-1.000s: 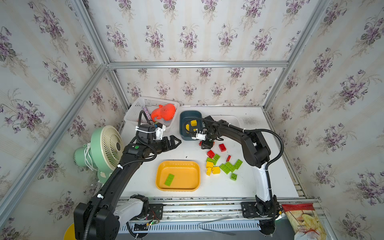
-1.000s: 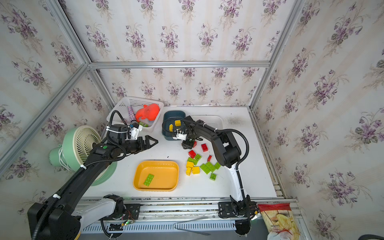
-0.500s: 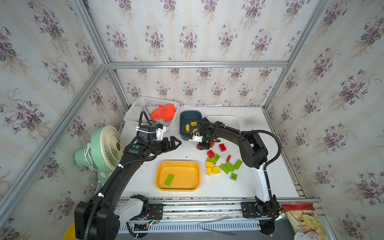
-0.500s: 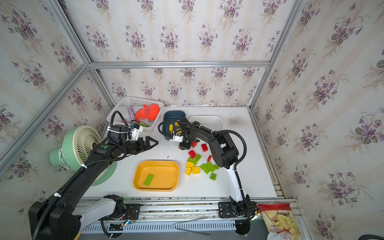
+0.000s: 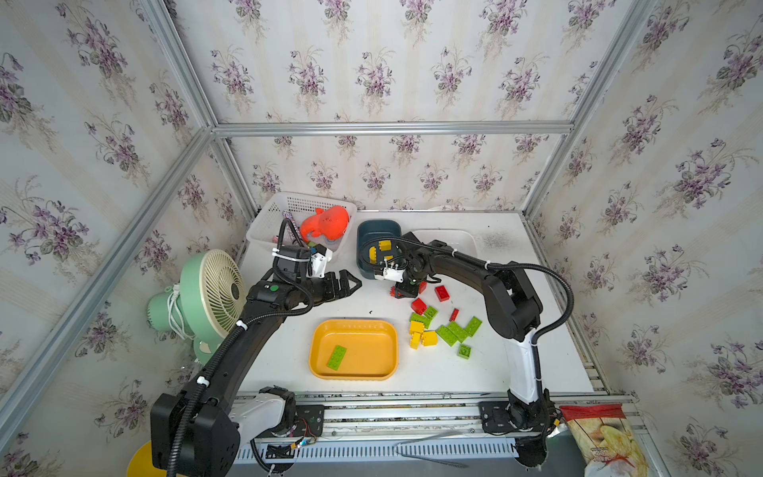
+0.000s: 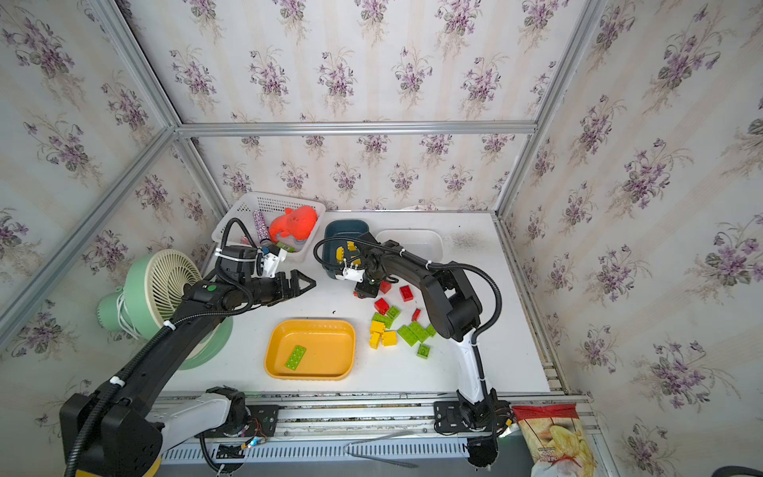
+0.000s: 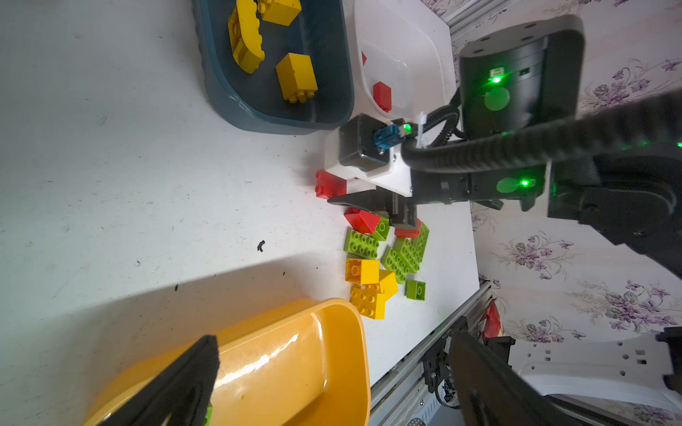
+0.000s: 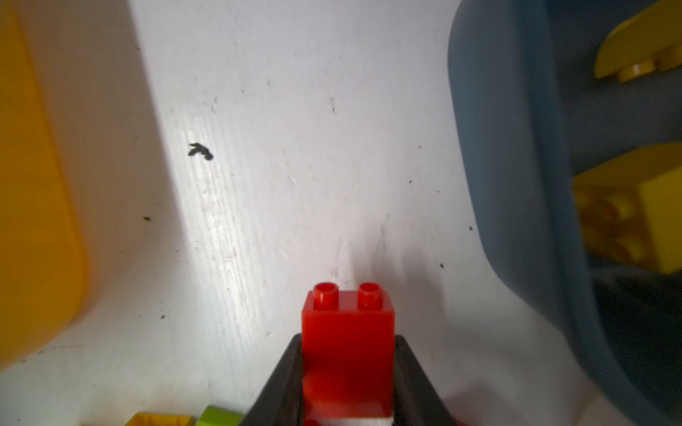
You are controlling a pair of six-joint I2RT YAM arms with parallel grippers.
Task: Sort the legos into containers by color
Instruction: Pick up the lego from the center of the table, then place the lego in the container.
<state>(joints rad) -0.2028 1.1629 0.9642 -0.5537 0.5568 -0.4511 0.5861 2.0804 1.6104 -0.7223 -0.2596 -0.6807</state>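
Note:
My right gripper is shut on a red lego, low over the table just in front of the dark teal container; both top views show this gripper. That container holds yellow legos. Beside it, the white container holds red legos. A green lego lies in the orange-yellow container. Loose red, green and yellow legos lie right of it. My left gripper hovers open and empty, left of the right gripper.
A white lattice basket with an orange toy stands at the back left. A green fan is beyond the table's left edge. A snack bag lies at the front right. A dark speck marks the table.
My right gripper's jaws have closed onto the red lego at the pile's back-left edge. The left arm has hardly moved.

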